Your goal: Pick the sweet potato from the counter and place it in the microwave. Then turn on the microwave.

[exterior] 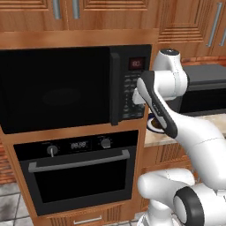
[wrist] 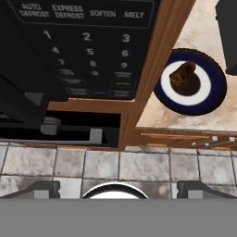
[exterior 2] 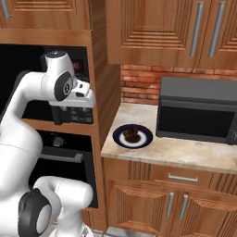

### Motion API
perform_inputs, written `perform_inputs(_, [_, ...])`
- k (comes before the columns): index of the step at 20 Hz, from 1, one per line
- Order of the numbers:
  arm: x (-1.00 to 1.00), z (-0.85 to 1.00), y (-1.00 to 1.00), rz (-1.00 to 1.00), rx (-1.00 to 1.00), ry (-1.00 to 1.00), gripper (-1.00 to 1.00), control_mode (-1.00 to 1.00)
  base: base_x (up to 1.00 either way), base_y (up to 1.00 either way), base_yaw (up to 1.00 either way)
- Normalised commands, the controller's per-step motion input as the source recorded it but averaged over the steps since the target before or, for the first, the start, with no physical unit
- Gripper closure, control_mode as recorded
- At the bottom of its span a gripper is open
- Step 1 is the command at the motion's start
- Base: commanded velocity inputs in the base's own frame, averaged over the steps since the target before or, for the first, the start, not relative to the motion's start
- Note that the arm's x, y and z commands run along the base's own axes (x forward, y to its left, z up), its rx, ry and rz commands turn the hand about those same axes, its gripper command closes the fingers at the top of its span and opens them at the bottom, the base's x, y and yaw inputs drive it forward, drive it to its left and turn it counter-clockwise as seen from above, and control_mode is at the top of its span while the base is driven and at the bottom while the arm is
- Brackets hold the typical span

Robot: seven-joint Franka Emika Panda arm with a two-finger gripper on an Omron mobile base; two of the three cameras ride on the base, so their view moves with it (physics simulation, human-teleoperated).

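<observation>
The sweet potato (exterior 2: 131, 135), a small dark brown lump, lies on a round blue-rimmed plate (exterior 2: 146, 137) on the beige counter (exterior 2: 185, 152), just right of the wooden wall unit. In the hand view the sweet potato (wrist: 182, 74) sits on the plate (wrist: 213, 95) at the upper right. The black microwave (exterior: 57, 88) is built into the unit, its door shut and its keypad (exterior: 131, 92) on the right. My gripper (wrist: 118, 187) hangs in front of the keypad (wrist: 88, 46), pointing down, open and holding nothing, up and to the left of the potato.
A black oven (exterior: 77, 174) with knobs and a bar handle sits under the microwave. A smaller dark grey box appliance (exterior 2: 199, 111) stands on the counter right of the plate. Drawer fronts (exterior 2: 180, 178) run below the counter, wall cabinets (exterior 2: 171, 28) above, and grey floor tiles (wrist: 139, 164) below.
</observation>
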Motion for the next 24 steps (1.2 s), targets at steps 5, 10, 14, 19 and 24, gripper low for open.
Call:
perform_inputs(5, [-0.17, 0.04, 0.15, -0.03, 0.00, -0.07, -1.00, -1.00, 0.00, 0.00, 0.00])
perform_inputs(10, [-0.05, 0.09, 0.25, -0.01, 0.00, -0.06, -1.00, -1.00, 0.00, 0.00, 0.00])
perform_inputs(14, [-0.01, 0.17, 0.29, -0.03, 0.00, -0.03, -1.00, -1.00, 0.00, 0.00, 0.00])
perform_inputs(19, [-0.06, 0.19, 0.21, -0.07, 0.00, 0.00, -1.00, -1.00, 0.00, 0.00, 0.00])
perform_inputs(24, [-0.03, 0.15, 0.19, -0.08, 0.00, -0.01, -1.00, -1.00, 0.00, 0.00, 0.00])
